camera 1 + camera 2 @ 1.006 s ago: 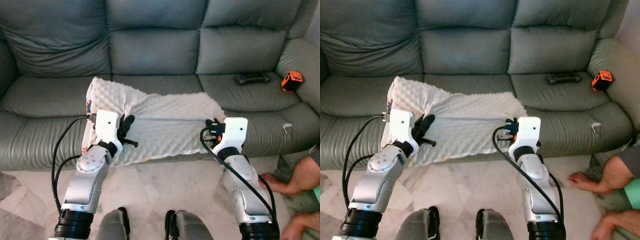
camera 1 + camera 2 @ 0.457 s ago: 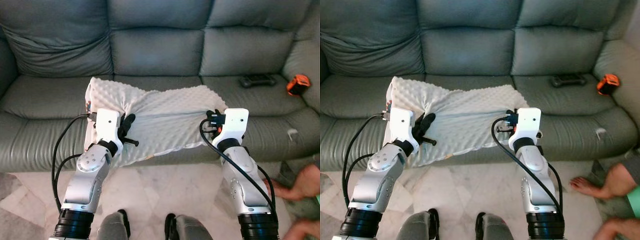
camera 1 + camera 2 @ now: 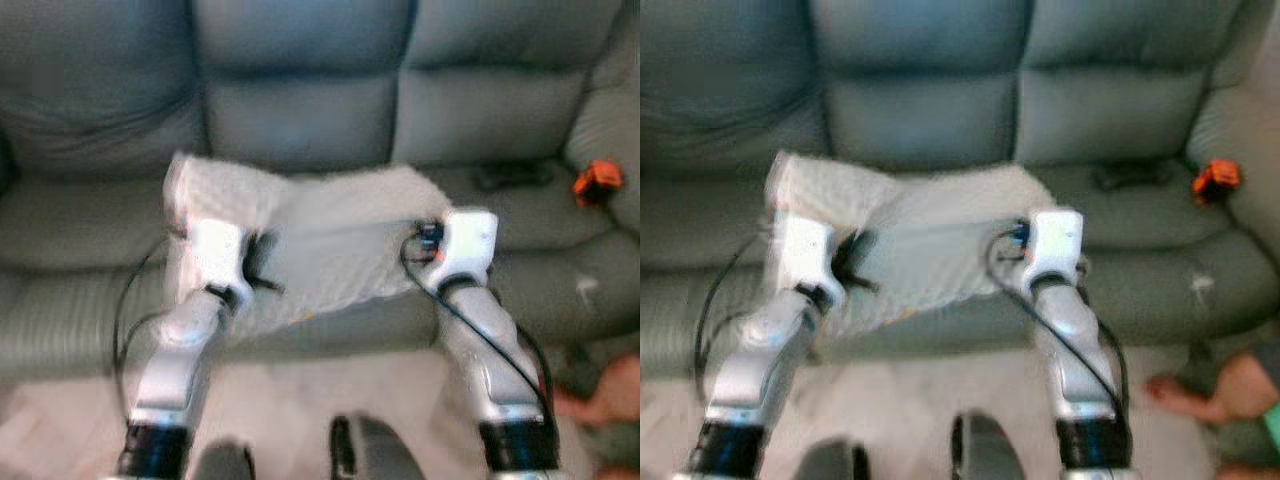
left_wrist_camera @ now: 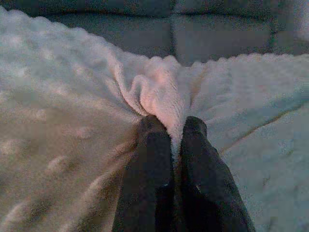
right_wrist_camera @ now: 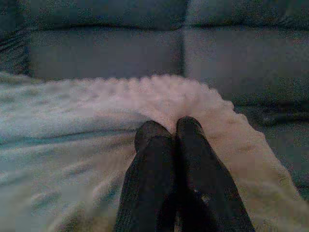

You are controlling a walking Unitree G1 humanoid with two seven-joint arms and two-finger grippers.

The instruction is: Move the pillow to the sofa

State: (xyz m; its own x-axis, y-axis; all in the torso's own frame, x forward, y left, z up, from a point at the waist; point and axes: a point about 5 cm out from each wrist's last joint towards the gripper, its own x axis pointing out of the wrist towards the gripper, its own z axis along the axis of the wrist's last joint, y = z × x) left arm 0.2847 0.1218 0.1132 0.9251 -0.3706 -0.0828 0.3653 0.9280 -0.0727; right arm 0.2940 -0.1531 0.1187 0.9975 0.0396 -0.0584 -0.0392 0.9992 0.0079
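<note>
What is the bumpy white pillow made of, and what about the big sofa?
The pillow looks like soft, fuzzy fleece fabric: it has little raised bumps and bunches into folds where both grippers pinch it. The sofa looks like smooth grey-green leather or fake leather, with a faint sheen and creases; which one is hard to tell.

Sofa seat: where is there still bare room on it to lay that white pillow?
The pillow hangs over the middle seat, pinched by the left claw and right claw. The sofa's left seat, between pillow and left armrest, looks bare. The right seat is crowded: a dark controller and an orange object lie there.
</note>
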